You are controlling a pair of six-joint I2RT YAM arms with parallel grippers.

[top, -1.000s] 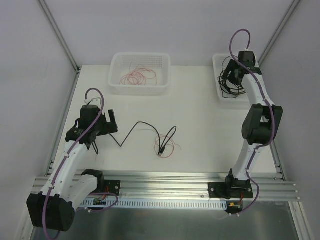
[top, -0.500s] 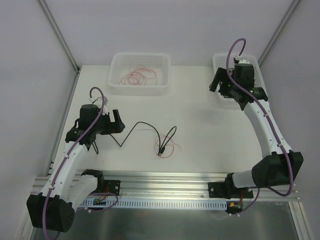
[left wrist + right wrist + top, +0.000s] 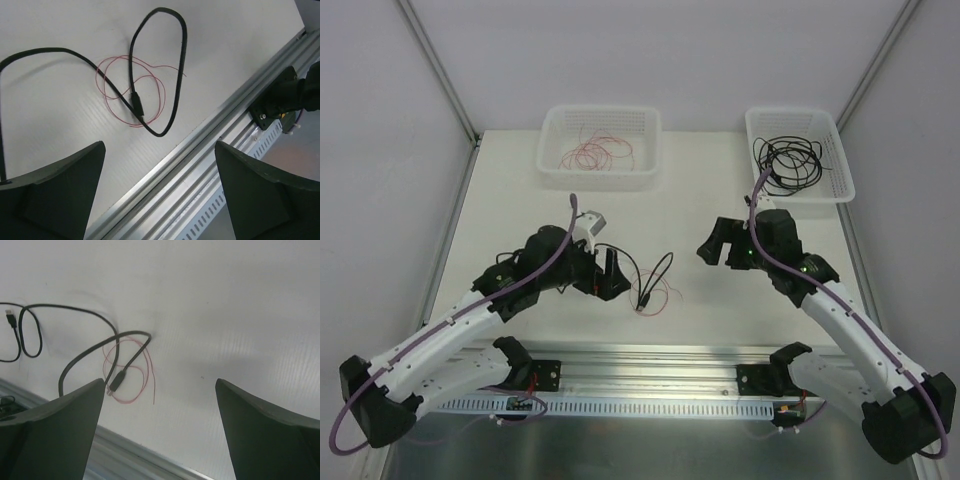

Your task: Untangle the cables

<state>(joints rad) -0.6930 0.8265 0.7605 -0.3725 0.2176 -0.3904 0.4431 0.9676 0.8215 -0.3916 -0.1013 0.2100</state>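
Top external shows both arms bent low over the white bench point(image 3: 520, 200) and reaching inward. The left arm point(image 3: 470, 310) stretches from its base toward the middle, and its jaws sit just left of the tangle. The right arm point(image 3: 840, 315) angles in from the other side, and its jaws hang to the right of the tangle, a little farther off. Both pairs of jaws are spread wide and released. In the wrist views the dark fingers point(image 3: 55, 195) and point(image 3: 265, 430) frame bare bench with nothing between them. The loose black cable point(image 3: 663, 265) lies on the bench between the arms. It is folded into a narrow loop with its plug crossing a fine red-pink wire point(image 3: 660, 300), and neither cable touches either jaws. At the far edge, the left white basket point(image 3: 600, 182) holds a coil of red-pink wires point(image 3: 598, 153). The right white basket point(image 3: 840, 170) holds a bundle of black cables point(image 3: 788, 165).
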